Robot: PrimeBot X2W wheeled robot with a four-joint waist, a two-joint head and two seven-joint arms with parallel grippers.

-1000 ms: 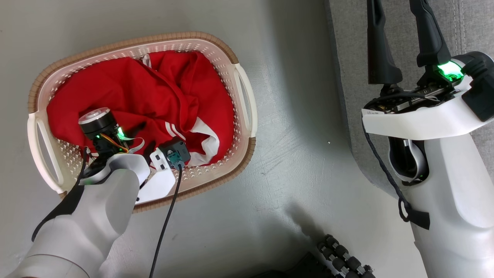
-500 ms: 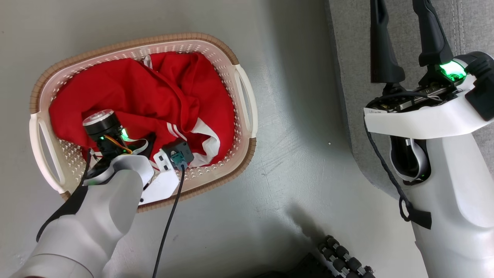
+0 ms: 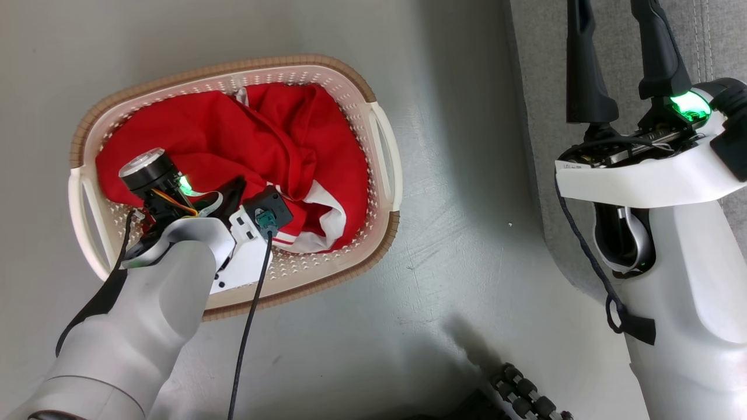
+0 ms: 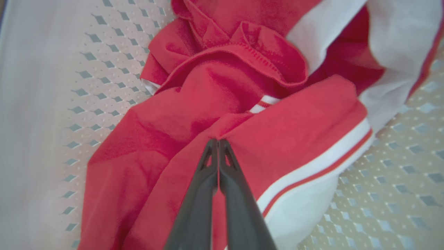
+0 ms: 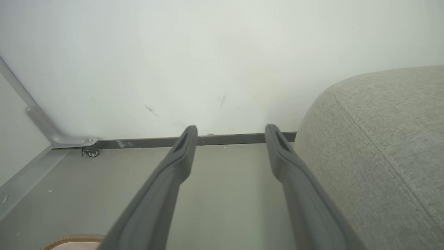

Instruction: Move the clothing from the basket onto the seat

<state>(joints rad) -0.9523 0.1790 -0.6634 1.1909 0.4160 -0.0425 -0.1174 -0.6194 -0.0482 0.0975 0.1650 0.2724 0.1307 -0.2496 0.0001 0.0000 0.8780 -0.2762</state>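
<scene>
My right hand (image 5: 231,130) is spread wide, its two dark fingers (image 5: 180,159) rising from the bottom edge well apart and gripping nothing. Past the tips lies grey floor (image 5: 222,194), running to a dark skirting strip (image 5: 145,142) at the foot of a pale wall (image 5: 208,52). On the right bulges the light-grey woven seat (image 5: 381,139), with a rounded corner and a stitched seam, just beside one finger; I cannot tell whether they touch. Far left, a metal bar (image 5: 45,126) slants down to a small caster (image 5: 92,152). At the lower left corner peeks the brown rim of the basket (image 5: 74,239).
</scene>
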